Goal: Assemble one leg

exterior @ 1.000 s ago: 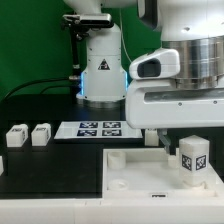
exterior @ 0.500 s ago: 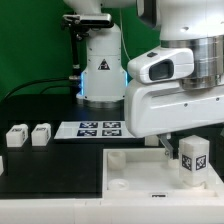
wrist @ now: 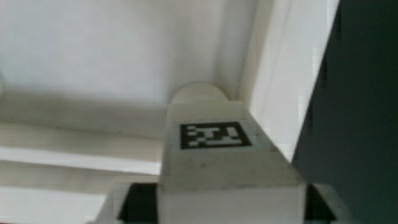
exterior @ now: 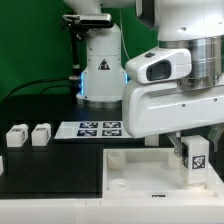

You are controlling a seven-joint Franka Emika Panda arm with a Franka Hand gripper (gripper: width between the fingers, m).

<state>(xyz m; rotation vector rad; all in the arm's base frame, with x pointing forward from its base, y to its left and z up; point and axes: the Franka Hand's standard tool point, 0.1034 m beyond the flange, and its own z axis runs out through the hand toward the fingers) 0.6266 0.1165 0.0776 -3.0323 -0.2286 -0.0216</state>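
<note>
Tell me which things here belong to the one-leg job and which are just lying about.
In the job:
- the leg, gripped by the gripper
- the white tray-like piece, close by it

Lying about:
- two other legs, on the exterior view's left, and one behind the tray
- the marker board

At least four legs show in the exterior view: one leg (exterior: 16, 136), a second leg, a third leg (exterior: 40, 134) and a fourth leg (exterior: 194, 160). There is one large white rimmed tray piece (exterior: 130, 170), one marker board (exterior: 90, 128) and two robot arms (exterior: 175, 100). The wrist view shows a single leg (wrist: 214, 150).
</note>
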